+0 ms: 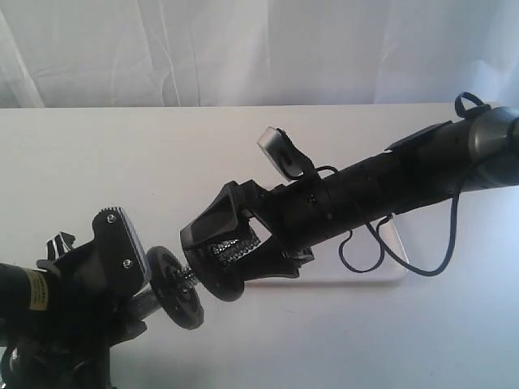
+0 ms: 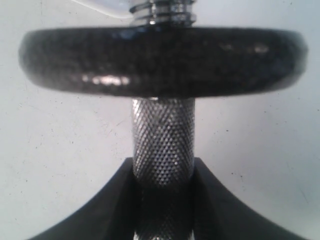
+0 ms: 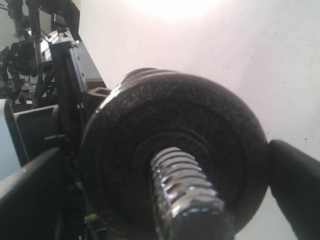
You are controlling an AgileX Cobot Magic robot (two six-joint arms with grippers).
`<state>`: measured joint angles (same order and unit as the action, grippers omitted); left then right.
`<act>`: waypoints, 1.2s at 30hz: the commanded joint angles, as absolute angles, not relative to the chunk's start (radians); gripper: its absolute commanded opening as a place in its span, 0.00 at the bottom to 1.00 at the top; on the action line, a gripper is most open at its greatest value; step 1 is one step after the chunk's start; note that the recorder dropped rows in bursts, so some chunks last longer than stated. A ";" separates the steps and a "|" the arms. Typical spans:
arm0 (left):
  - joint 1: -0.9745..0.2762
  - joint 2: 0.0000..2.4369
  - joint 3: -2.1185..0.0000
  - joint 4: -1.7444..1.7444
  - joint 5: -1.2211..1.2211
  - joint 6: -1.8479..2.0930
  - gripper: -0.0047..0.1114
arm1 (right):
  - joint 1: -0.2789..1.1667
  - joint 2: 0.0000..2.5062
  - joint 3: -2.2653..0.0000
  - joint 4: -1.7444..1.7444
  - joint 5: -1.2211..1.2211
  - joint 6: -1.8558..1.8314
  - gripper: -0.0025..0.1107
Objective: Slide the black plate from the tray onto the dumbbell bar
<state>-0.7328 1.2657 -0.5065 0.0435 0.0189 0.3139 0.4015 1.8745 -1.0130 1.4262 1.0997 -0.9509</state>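
The black plate (image 1: 174,285) sits threaded on the dumbbell bar (image 1: 189,279), held up over the table at lower left. My left gripper (image 1: 134,301) is shut on the bar's knurled middle (image 2: 163,150), with the plate (image 2: 162,62) just beyond its fingers (image 2: 107,200). My right gripper (image 1: 207,263) faces the bar's threaded end (image 3: 182,185). It stands open, a finger (image 3: 295,187) on either side of that end, and the plate sits just beyond the fingertips. The white tray (image 1: 399,258) lies mostly hidden behind the right arm.
The right arm (image 1: 389,182) stretches in from the upper right with a loose black cable (image 1: 361,259) hanging under it. A white curtain (image 1: 243,49) backs the white table (image 1: 122,162).
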 commanded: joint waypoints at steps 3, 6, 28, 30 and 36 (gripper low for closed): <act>-0.741 1.246 -0.531 0.030 -0.374 0.309 0.04 | 0.397 1.842 -1.028 1.464 1.221 -0.956 0.95; -0.741 1.246 -0.531 0.030 -0.374 0.309 0.04 | 0.397 1.842 -1.026 1.461 1.221 -0.956 0.95; -0.741 1.246 -0.531 0.030 -0.374 0.309 0.04 | 0.397 1.842 -1.026 1.396 1.221 -0.953 0.95; -0.741 1.246 -0.531 0.030 -0.374 0.309 0.04 | 0.397 1.842 -1.026 1.386 1.221 -0.953 0.95; -0.741 1.246 -0.531 0.030 -0.374 0.309 0.04 | 0.397 1.842 -1.026 1.355 1.221 -0.953 0.95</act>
<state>-0.7407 1.2693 -0.5065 0.0435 0.0208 0.3215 0.4015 1.8689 -1.0144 1.3213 1.1307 -0.9490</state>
